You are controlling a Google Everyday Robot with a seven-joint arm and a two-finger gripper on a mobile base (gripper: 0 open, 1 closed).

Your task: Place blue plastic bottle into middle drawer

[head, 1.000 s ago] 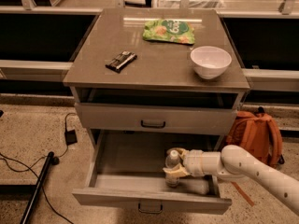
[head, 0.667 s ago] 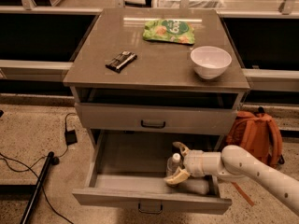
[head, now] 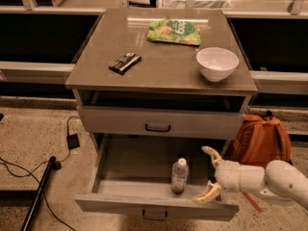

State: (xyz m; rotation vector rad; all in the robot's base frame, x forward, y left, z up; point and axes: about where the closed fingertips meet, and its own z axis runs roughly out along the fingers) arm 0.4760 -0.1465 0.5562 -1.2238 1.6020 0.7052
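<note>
A bottle [head: 179,175] is seen standing upright in the pulled-out middle drawer [head: 120,203], near its front. The tool [head: 201,174] is held just right of it, fingers spread, not touching. A white bowl [head: 217,63], green packet [head: 174,32] and dark wrapper [head: 124,62] are noted on the worktop [head: 159,76].

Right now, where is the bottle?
In the camera view, the bottle stands upright inside the open middle drawer, near its front wall, with the open gripper just to its right, not touching it.

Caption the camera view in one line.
Blue plastic bottle stands upright in open middle drawer; gripper to its right, jaws open.
</note>
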